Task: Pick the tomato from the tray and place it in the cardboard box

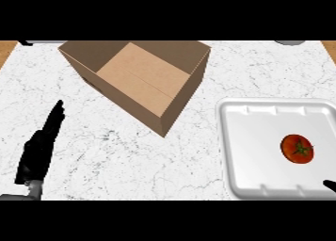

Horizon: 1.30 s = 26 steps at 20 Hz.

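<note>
The tomato point(297, 148) lies in the white tray point(250, 141), in the right half of it, a little below the middle. It is red with a small green stem on top, and nothing touches it. The tray stands on the right side of the white marble worktop point(129, 160), and its right edge reaches the border of the view.

The cardboard box point(139, 75) stands at the upper middle of the worktop, to the upper left of the tray and apart from it. It is open at the top and turned at an angle, so that one corner points toward the lower edge of the view. Inside it only the brown bottom shows.

The left hand point(38, 150) is at the lower left, over the worktop, well apart from the box and the tray. Its fingers are straight and lie close together, pointing up and a little to the right, and it holds nothing.

Of the right hand point(335, 188) only a small black tip shows at the lower right corner, over the lower right part of the tray. I cannot tell if it is open or closed. It is near the tomato but does not touch it.
</note>
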Tool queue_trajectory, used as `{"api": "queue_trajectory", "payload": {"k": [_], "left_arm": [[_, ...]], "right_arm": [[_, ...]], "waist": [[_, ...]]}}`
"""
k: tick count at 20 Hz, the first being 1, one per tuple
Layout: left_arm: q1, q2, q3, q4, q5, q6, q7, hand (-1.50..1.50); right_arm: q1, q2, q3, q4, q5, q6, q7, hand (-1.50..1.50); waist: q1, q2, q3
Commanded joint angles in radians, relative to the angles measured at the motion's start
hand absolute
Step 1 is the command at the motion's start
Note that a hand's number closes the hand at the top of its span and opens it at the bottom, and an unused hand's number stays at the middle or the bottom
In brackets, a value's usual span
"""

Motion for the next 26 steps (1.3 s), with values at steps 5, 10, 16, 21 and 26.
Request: {"api": "queue_trajectory", "payload": {"k": [5, 10, 16, 21, 26], "left_arm": [[0.005, -0.024, 0.005, 0.039, 0.001, -0.018, -0.040, 0.00], [-0.033, -0.009, 0.052, 0.045, 0.009, -0.061, -0.023, 0.00], [-0.010, -0.038, 0.079, 0.038, -0.031, -0.084, -0.027, 0.00], [0.029, -0.056, 0.102, 0.043, -0.042, -0.119, -0.070, 0.00], [0.042, -0.114, 0.096, -0.015, -0.106, -0.088, -0.030, 0.00]], "right_arm": [[-0.033, -0.101, 0.146, -0.232, 0.086, 0.287, 0.503, -1.50], [-0.154, -0.031, 0.230, -0.246, 0.181, 0.365, 0.705, -1.50], [-0.238, 0.077, 0.201, -0.121, 0.256, 0.390, 0.694, -1.50], [-0.237, 0.110, 0.162, -0.148, 0.253, 0.470, 0.737, -1.50], [-0.198, 0.164, 0.169, -0.171, 0.341, 0.480, 0.694, -1.50]], "waist": [[0.019, 0.002, 0.004], [0.014, 0.000, 0.006], [0.011, -0.001, 0.007], [0.009, -0.002, 0.007], [0.008, -0.002, 0.007]]}}
